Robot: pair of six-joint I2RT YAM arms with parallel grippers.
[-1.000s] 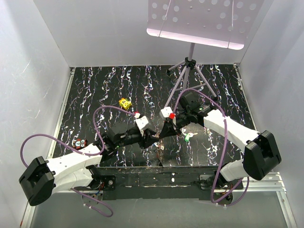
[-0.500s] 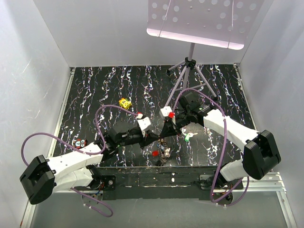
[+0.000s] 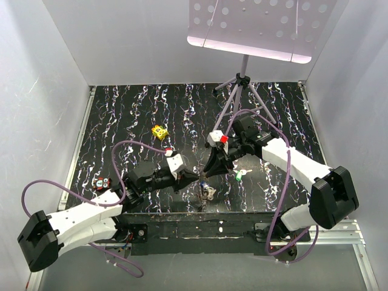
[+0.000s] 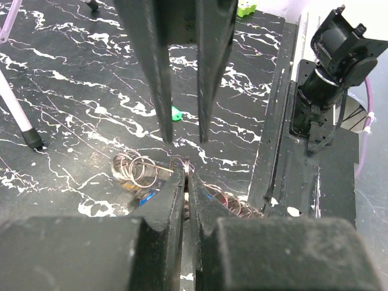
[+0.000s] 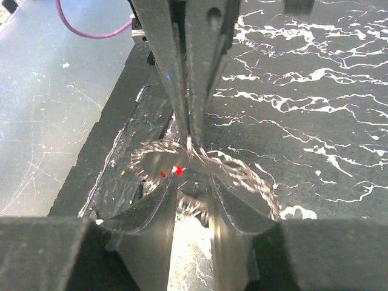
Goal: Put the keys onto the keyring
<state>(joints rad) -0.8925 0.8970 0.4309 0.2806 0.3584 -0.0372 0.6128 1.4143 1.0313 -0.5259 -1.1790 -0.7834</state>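
My left gripper is shut on a thin wire loop of the keyring, whose silvery coils hang low over the near table edge. A blue key head shows under the coils, and a red key head sits among them. Facing it tip to tip, my right gripper stands open just above the blurred keyring, gripping nothing. A green key lies on the table beyond it, to the right of the right gripper in the top view. A red and black block lies at the left.
A yellow spotted block lies left of centre. A grey tripod holding a perforated white board stands at the back. The black table edge and the right arm's base are close to the keyring. White walls enclose the table.
My left gripper shut on the keyring's wire and its arm drew back to the left. My right gripper opened and let go; the ring cluster stayed at about the same place.
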